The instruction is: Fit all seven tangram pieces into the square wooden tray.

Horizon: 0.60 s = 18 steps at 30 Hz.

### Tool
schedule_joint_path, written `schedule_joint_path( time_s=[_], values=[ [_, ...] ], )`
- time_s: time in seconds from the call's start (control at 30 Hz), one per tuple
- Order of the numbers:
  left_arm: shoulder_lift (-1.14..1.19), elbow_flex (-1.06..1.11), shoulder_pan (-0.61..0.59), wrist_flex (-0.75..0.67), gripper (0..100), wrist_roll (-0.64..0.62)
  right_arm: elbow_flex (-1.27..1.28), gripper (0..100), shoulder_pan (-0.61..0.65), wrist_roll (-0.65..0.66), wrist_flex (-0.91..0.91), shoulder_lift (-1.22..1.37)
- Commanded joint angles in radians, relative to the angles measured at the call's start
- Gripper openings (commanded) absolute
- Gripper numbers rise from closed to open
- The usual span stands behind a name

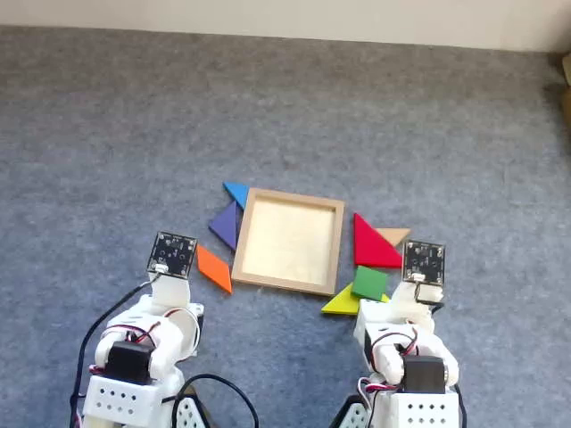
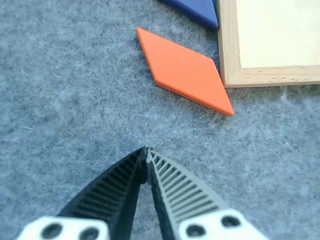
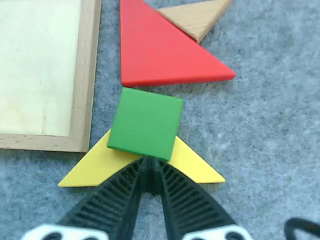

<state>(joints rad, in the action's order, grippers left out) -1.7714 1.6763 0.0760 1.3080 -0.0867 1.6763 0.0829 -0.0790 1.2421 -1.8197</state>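
The square wooden tray (image 1: pixel 339 241) lies empty at the middle of the grey carpet. Along its left side sit a light blue triangle (image 1: pixel 236 192), a dark blue triangle (image 1: pixel 226 225) and an orange parallelogram (image 1: pixel 213 267) (image 2: pixel 184 71). Right of the tray lie a red triangle (image 1: pixel 372 242) (image 3: pixel 157 47), a plain wood triangle (image 1: pixel 393 235) (image 3: pixel 192 19), and a green square (image 1: pixel 368 282) (image 3: pixel 145 123) resting on a yellow triangle (image 1: pixel 343 302) (image 3: pixel 97 167). My left gripper (image 2: pixel 146 152) is shut, short of the orange piece. My right gripper (image 3: pixel 150 162) is shut at the green square's near edge.
Both arm bases stand at the near edge of the carpet, the left one (image 1: pixel 138 357) and the right one (image 1: pixel 406 366). Open carpet stretches beyond the tray toward the far wall. A black cable (image 1: pixel 219 388) loops between the bases.
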Motion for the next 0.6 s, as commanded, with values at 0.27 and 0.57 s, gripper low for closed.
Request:
schedule_joint_path(
  time_s=[0.27, 0.57],
  values=[
    [-0.044, 0.019, -0.01, 0.006, 1, 0.008, -0.004, 1.2, -0.151, 0.256, -0.094, -0.015],
    [-0.044, 0.019, -0.01, 0.006, 1, 0.008, -0.283, 1.2, -0.226, 0.241, -0.12, -0.004]
  ],
)
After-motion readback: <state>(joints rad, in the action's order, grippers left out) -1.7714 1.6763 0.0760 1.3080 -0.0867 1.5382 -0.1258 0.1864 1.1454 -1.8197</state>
